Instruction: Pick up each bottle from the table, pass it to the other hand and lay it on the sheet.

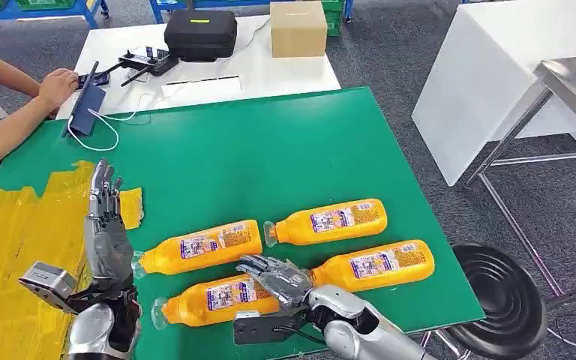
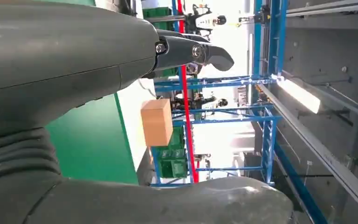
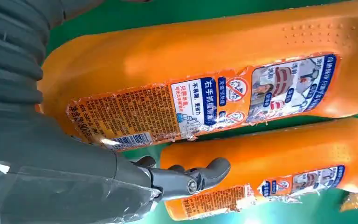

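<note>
there are four orange bottles lying on their sides on the green table [image 1: 270, 150]. two lie in a far row and two lie in a near row. the far left bottle [image 1: 202, 247] has its cap close to the left hand [image 1: 106, 225]. the far right bottle [image 1: 330, 220] lies beside it, a little further back. the near right bottle [image 1: 379, 264] lies by the table's right edge. the near left bottle [image 1: 214, 298] lies closest to the robot, and the right hand [image 1: 281, 279] moves over its fat end, open, with fingers nearly straight. the right hand has no hold on it, and the bottle lies flat on the table. in the right wrist view, two orange bottles lie side by side, and one dark finger [image 3: 200, 175] lies against one of them. the left hand stands up with its fingers straight and apart, and it holds nothing. it is over the edge of the one yellow sheet [image 1: 15, 247], which lies on the left part of the table. behind the green table is one white table [image 1: 292, 71] with one black case [image 1: 200, 34] and one brown box [image 1: 298, 28] on it. a person's hand [image 1: 56, 86] rests at the far left corner by a tablet [image 1: 86, 109].
</note>
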